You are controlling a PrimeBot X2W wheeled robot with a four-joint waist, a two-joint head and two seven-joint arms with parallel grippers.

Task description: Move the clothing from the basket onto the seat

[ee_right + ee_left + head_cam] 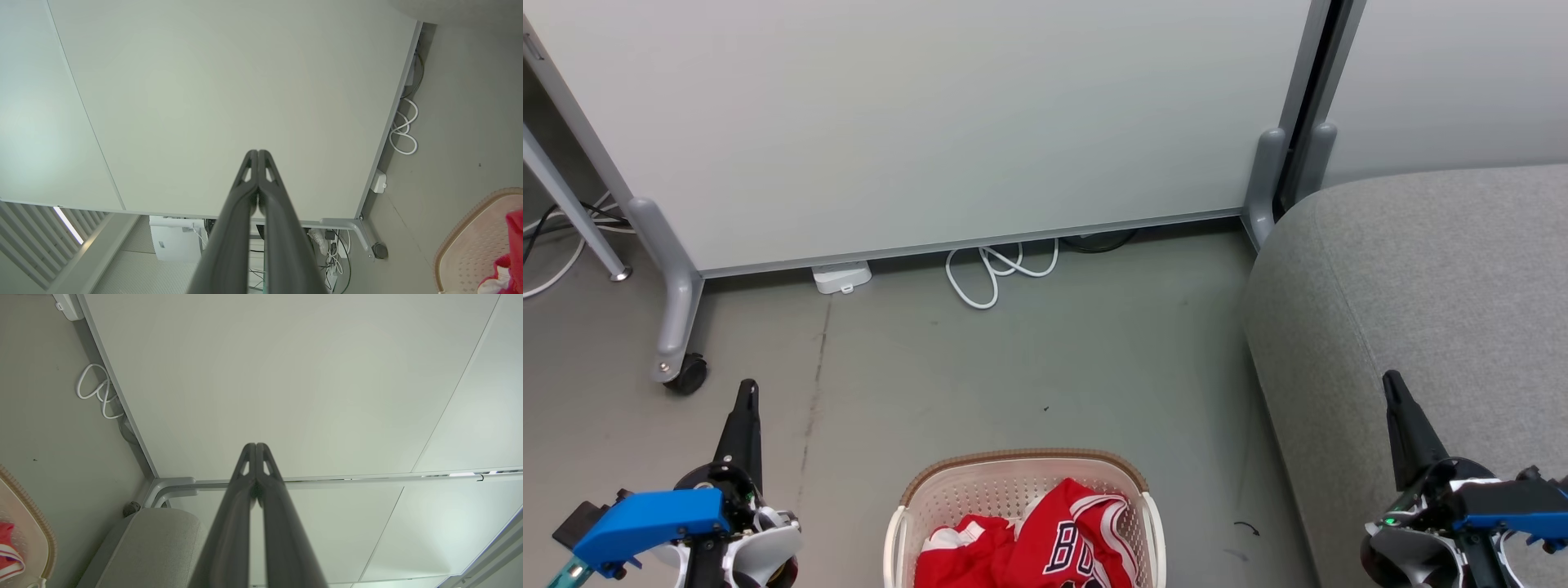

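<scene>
Left end effector (747,390) closed, empty; right end effector (1392,382) likewise, both roughly level.

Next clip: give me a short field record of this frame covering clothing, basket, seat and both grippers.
clothing: red, bunched inside basket
basket: on floor, left of seat
seat: grey cushion, no clothing on visible part
left gripper: shut, empty, left of basket
right gripper: shut, empty, seen against seat
progress: transfer not started
</scene>
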